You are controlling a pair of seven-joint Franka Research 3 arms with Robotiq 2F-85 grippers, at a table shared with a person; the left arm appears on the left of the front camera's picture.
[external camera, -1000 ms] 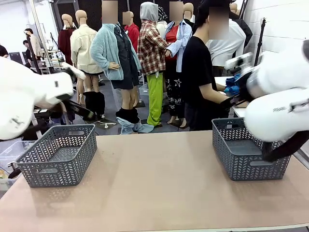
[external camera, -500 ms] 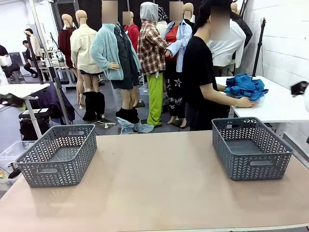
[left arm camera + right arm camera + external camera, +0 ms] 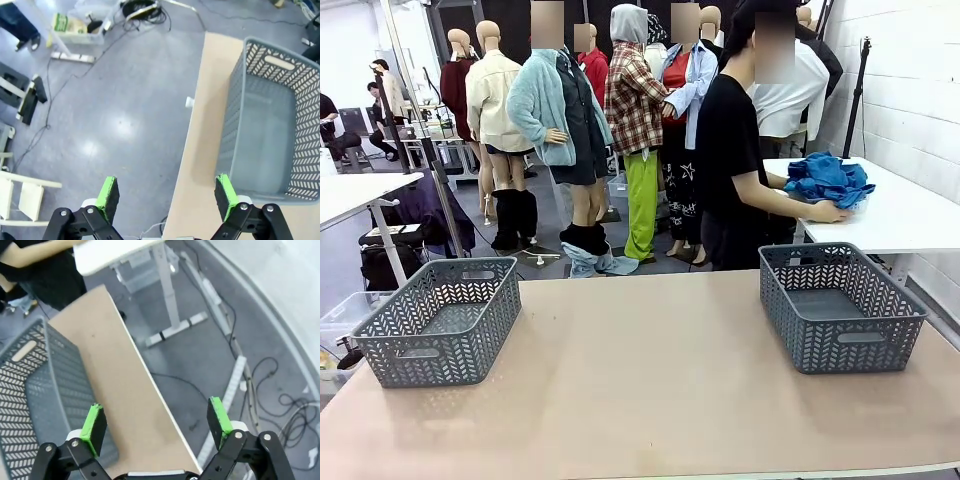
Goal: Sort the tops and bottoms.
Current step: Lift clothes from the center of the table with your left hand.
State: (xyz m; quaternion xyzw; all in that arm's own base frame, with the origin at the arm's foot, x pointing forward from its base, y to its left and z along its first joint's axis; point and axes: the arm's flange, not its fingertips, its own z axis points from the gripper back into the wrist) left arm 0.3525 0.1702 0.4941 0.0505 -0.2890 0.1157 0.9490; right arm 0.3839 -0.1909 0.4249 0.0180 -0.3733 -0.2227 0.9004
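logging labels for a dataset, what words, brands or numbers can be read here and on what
No text can be read.
The green and white packet on the floor: print too blurred to read.
The left basket and the right basket: no label.

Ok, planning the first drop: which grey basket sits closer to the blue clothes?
The basket on the robot's right: the blue clothes lie on the white table just beyond it, while the other basket sits at the left end.

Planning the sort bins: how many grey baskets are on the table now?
2. The left basket stands near the left end of the table, the right basket near its right end; both look empty. Nothing seems to hide another.
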